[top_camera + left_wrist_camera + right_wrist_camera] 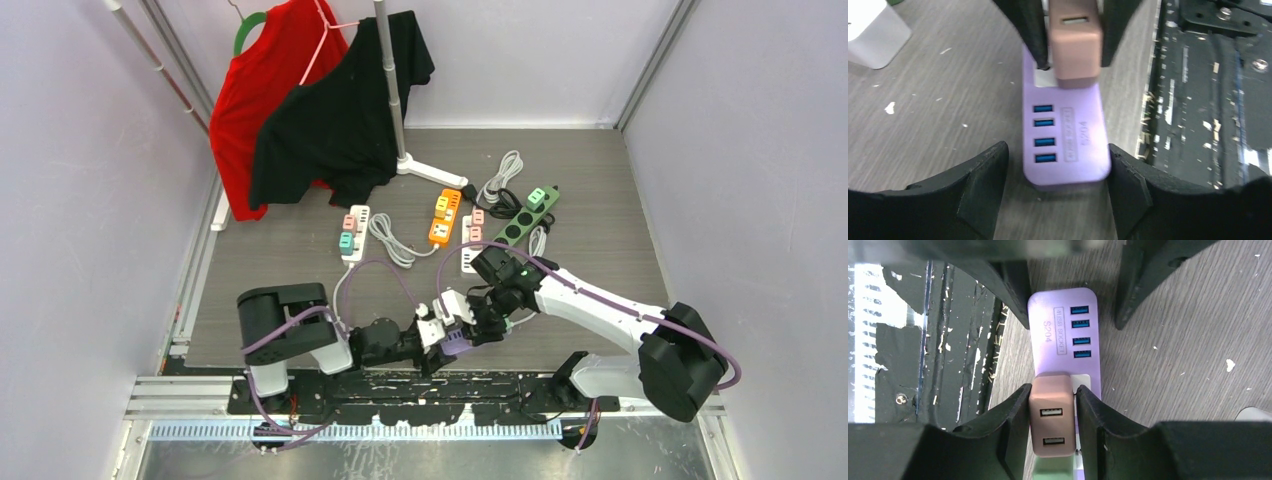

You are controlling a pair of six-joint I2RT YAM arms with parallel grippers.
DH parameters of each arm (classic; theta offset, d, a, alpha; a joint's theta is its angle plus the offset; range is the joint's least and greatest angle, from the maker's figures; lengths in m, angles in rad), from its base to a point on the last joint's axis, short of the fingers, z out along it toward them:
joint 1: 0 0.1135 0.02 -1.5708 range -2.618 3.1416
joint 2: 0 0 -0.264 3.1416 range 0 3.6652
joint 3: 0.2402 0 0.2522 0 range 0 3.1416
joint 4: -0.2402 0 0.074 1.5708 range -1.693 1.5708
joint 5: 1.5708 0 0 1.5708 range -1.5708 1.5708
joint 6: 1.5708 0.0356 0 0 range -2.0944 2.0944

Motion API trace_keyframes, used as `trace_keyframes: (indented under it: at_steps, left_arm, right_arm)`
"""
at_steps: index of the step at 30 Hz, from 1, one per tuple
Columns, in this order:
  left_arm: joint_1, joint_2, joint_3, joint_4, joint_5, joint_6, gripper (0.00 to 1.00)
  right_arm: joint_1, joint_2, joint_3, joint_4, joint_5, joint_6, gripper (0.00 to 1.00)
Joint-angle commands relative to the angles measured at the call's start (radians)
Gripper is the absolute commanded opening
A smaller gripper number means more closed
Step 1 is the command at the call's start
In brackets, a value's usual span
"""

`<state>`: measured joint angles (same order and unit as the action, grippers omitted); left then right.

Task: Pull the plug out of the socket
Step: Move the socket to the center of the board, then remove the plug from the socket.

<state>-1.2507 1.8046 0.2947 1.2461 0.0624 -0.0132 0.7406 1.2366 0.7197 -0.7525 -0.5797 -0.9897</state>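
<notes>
We see the purple power strip (456, 344) lying on the grey wood-grain table (600, 200), close to its near edge and just beside the black base plate (1208, 100). The end nearest the left wrist camera carries four blue USB ports (1044, 132). The dusty-pink plug (1050, 425), a block charger with two USB slots in its top, stands on the white socket face (1043, 77) at the other end of the strip. We cannot tell whether its pins are fully in.

The right gripper (1050, 412) is part open around the plug, with one black finger beside each side, not yet clamped. The left gripper (1057, 155) is spread wide and straddles the USB end of the strip. Its finger (1130, 185) on the base-plate side sits against the strip's edge, while the other stands a little clear, so it grips nothing.

In the overhead view, both grippers meet over the strip between the two arm bases.
</notes>
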Motion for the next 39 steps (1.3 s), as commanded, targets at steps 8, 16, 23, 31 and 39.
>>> trace_keyframes:
  at_steps: [8,16,23,31,39]
  left_arm:
    - [0.014,0.057,0.038,0.184,-0.099,0.001,0.69]
    - [0.014,0.108,0.061,0.184,-0.078,0.009,0.51]
    - [0.017,0.107,0.044,0.184,-0.072,-0.017,0.07]
    - [0.017,0.101,0.006,0.184,-0.067,-0.083,0.0]
    - [0.015,0.086,0.005,0.14,-0.086,-0.09,0.0]
  right_arm:
    - [-0.005,-0.022,0.015,0.055,-0.006,0.021,0.43]
    - [-0.115,-0.088,0.063,-0.049,-0.083,0.011,0.62]
    - [-0.278,-0.207,0.076,-0.163,-0.152,-0.068,0.75]
    - [-0.274,-0.191,0.024,-0.168,-0.2,-0.173,0.8]
    - [-0.187,-0.146,-0.018,0.023,-0.062,-0.042,1.0]
